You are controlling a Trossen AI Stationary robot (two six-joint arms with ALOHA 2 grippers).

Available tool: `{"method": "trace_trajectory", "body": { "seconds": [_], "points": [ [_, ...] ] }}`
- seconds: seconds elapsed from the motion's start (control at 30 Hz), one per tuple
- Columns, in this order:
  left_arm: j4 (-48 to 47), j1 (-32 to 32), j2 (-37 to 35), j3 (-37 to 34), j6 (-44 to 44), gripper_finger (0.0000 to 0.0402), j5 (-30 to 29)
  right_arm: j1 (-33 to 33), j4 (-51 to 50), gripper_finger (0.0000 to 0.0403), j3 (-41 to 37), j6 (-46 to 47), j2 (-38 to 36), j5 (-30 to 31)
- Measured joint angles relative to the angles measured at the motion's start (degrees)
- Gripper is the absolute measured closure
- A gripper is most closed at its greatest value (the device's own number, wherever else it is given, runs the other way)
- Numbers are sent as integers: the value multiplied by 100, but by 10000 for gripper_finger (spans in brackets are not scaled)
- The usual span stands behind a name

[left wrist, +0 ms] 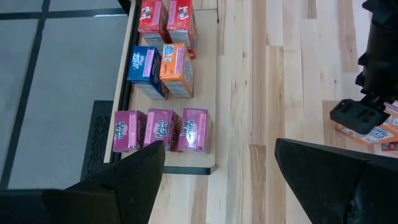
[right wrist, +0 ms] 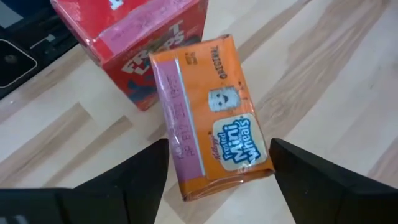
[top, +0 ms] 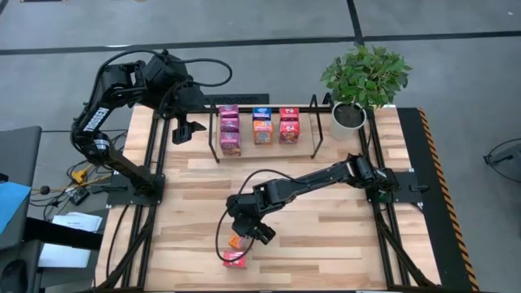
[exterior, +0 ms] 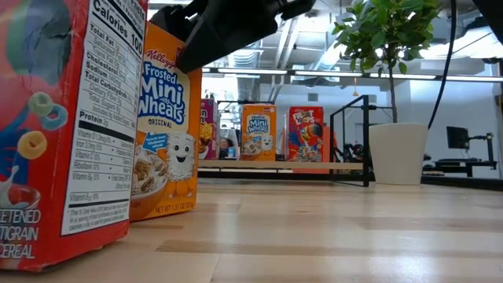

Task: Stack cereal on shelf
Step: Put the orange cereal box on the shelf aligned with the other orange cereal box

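An orange cereal carton (right wrist: 211, 118) stands upright near the table's front edge, with a red carton (right wrist: 134, 46) beside it. My right gripper (right wrist: 219, 180) is open and slants down over the orange carton, one finger on each side of its upper end. It shows in the high view too (top: 248, 234). Several more cartons sit on the black-rod shelf (top: 218, 155) at the far edge: magenta (left wrist: 161, 129), blue (left wrist: 144, 68), orange (left wrist: 177, 68) and red (left wrist: 165, 15). My left gripper (top: 186, 130) hangs open, high beside the shelf's left end. My right gripper's fingers straddle the orange carton's top end (right wrist: 186, 93), slanting down from above. Wood shows between one finger (right wrist: 146, 171) and the carton. The other finger (right wrist: 298, 171) sits right at the carton's corner, and I cannot tell whether it touches.
A potted plant (top: 350, 114) in a white pot stands at the far right, next to the shelf's right end. Black frame rails (top: 383, 228) run along the table's left and right sides. Bare wood lies between the shelf and the two near cartons.
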Motion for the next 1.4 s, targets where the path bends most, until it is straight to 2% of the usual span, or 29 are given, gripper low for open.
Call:
{"method": "trace_trajectory", "body": {
  "seconds": [0.2,0.5,0.63,0.73,0.97,1.2,1.3,1.4],
  "points": [
    [0,0,0,0,-14,105,-4,16,-16,117,0,-3,0,2],
    [0,0,0,0,-28,105,-9,28,-31,206,0,4,0,-5],
    [0,-2,0,0,-31,105,-11,27,-89,230,3,297,0,-6],
    [0,-2,0,0,-25,105,-11,-36,-418,226,33,575,-66,-45],
    [0,-1,2,0,137,105,-15,-565,-1029,189,34,1199,-577,-2],
    [0,0,2,0,435,105,-17,-1408,-2202,204,-13,1704,-1313,18],
    [0,0,2,0,532,105,-17,-1724,-2593,217,-445,1998,-1822,37],
    [0,-1,2,0,581,105,-3,-1849,-2395,224,-1529,2446,-2621,45]
  ]
}}
